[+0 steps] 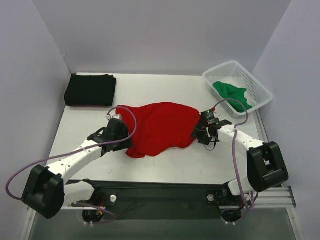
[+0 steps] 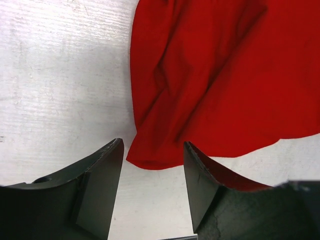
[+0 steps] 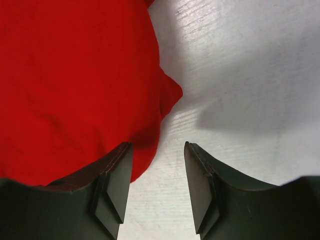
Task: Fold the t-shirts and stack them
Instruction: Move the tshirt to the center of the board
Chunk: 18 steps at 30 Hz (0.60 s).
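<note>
Red tee [image 1: 162, 127] lies crumpled mid-tabletop [image 1: 165, 170], betw. the two arms. Black tee [image 1: 90, 90] sits folded at the far-left corner, and green tee [image 1: 231, 93] is in the white basket [image 1: 260, 85] at far right. The cloth is soft, light and floppy. It won't hold shape and will bunch if dragged by one point, so take it at corners/hem w/ both hands together.

Left hand [image 2: 153, 145] is spread, straddling the tee's near corner, nothing pinched yet. Right hand [image 3: 158, 146] is also spread at the tee's right edge, one finger over cloth and the other over bare top. It's prob. brushing fabric, hard to tell.

Top cam gives the layout and the other tees. Only the wrist cams show the finger gaps and which edge each hand is lined up on.
</note>
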### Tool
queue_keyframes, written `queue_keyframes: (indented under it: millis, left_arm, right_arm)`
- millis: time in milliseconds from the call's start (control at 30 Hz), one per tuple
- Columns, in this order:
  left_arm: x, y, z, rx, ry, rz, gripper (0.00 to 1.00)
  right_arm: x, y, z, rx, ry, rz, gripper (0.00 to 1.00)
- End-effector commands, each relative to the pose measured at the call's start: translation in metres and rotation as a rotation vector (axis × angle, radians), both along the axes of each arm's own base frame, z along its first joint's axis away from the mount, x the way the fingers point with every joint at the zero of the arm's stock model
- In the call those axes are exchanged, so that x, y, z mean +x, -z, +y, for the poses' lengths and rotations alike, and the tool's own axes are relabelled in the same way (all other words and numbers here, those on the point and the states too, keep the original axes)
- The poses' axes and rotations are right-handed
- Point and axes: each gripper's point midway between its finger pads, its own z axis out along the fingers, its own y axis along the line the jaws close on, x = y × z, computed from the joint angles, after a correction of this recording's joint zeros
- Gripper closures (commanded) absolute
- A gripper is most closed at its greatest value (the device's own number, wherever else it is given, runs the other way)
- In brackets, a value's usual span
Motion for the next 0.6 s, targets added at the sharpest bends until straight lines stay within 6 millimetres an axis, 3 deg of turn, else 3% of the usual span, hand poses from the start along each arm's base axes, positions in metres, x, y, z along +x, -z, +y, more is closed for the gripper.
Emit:
queue_keyframes:
  millis: [0, 400, 567]
  left_arm:
    - [0.022, -0.006, -0.014, -0.066, -0.014, -0.080, 0.38]
    - [0.035, 0.026, -0.022, -0.087, -0.005, -0.033, 0.37]
    - [0.041, 0.033, -0.026, -0.110, 0.006, -0.033, 0.42]
  right_arm:
    - [0.012, 0.000, 0.005, 0.000, -0.018, -0.012, 0.55]
    - [0.030, 0.008, 0.010, -0.024, -0.052, 0.000, 0.68]
    - [0.029, 0.008, 0.010, -0.031, -0.061, 0.003, 0.71]
